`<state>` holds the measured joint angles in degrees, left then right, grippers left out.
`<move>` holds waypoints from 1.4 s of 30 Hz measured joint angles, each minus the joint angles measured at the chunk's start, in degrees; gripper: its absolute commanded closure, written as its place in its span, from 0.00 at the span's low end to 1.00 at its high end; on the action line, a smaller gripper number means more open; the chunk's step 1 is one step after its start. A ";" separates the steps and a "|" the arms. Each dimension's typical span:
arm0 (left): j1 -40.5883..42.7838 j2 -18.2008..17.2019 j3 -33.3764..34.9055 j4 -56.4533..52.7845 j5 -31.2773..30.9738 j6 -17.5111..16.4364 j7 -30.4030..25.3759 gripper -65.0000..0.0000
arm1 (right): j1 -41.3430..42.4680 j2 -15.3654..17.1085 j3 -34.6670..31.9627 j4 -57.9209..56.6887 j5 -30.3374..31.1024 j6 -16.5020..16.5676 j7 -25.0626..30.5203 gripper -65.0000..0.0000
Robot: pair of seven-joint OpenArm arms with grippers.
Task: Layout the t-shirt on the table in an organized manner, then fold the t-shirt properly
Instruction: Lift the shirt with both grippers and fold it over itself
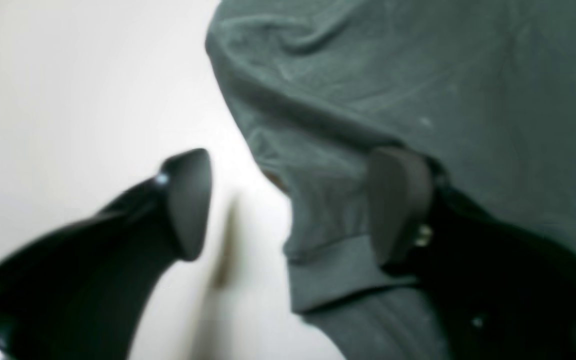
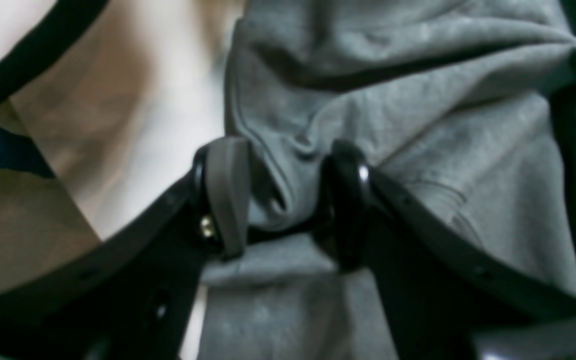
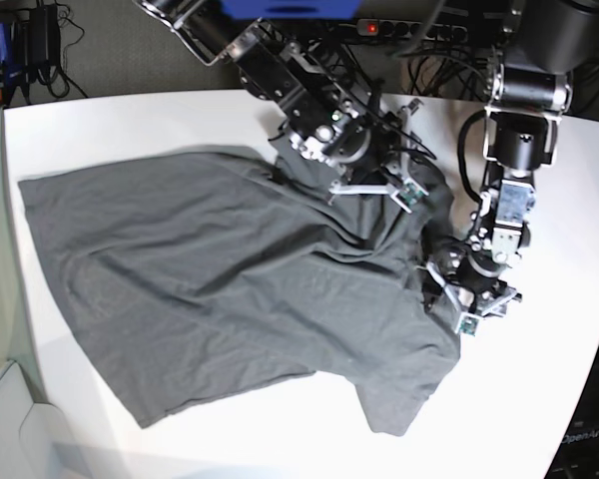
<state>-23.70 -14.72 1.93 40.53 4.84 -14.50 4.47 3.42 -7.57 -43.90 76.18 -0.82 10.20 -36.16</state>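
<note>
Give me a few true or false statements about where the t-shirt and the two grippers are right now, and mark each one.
1. The t-shirt lies spread over much of the table. True.
2. The right gripper has a bunch of shirt fabric between its pads. True.
3. The left gripper is clamped tight on the shirt. False: its pads stand apart, one over bare table, one against the hemmed edge.
4. The shirt is already folded into a neat rectangle. False: it is unfolded and wrinkled.
5. Both grippers work at the same side of the shirt. True.
</note>
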 measured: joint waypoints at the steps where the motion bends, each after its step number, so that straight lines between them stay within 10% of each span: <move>1: 0.00 0.09 0.00 0.00 0.04 -0.17 0.00 0.56 | 0.00 0.00 0.00 0.00 0.00 0.00 0.00 0.62; 6: 0.17 0.28 0.07 -0.04 0.26 -0.52 0.33 1.00 | 0.07 0.33 0.00 0.00 0.04 0.00 0.09 0.75; 17: 0.76 -0.22 -5.57 1.75 1.25 -0.74 3.48 0.99 | 0.00 1.22 2.03 0.09 0.26 0.02 0.24 1.00; 42: 6.01 -0.02 -11.82 44.35 1.18 -1.18 28.24 0.99 | -0.02 10.23 14.21 23.17 0.46 0.02 -0.15 1.00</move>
<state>-17.69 -14.74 -9.89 84.88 6.02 -15.68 32.71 3.40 2.66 -29.69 99.35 -0.36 10.22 -36.32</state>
